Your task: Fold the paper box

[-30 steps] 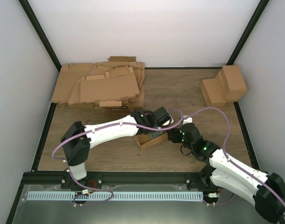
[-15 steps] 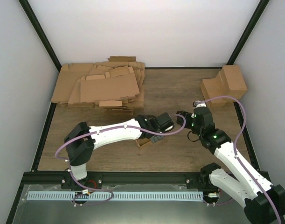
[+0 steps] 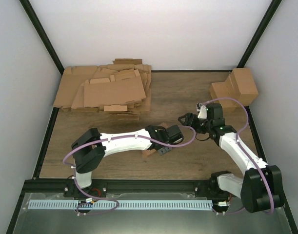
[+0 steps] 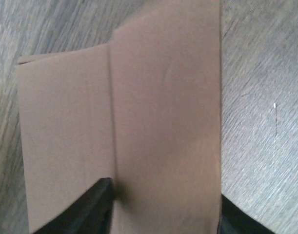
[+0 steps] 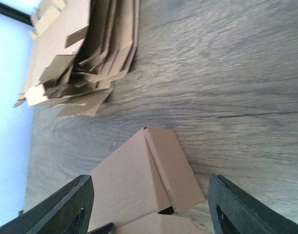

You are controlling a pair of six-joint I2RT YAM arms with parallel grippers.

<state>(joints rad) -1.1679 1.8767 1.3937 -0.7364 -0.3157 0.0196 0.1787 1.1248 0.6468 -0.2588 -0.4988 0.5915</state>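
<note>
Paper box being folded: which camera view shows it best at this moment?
Right wrist. The paper box shows its shape there: a broad face and a narrower side meeting at an edge. Left wrist fills the frame with flat panels and one crease. Top external shows only a brown sliver beside the left arm.

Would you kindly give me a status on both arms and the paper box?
Left pincer open, over paper box. Right pincer open, empty, hovering beside it. Box partly folded, on table. Cardboard stack apart, nothing blocking.

Paper box (image 4: 166,122): plain brown, unpatterned. Table (image 3: 188,95): grey-brown wood grain. Arms (image 3: 124,141): white with black joints. Cables (image 3: 231,99): purple.
</note>
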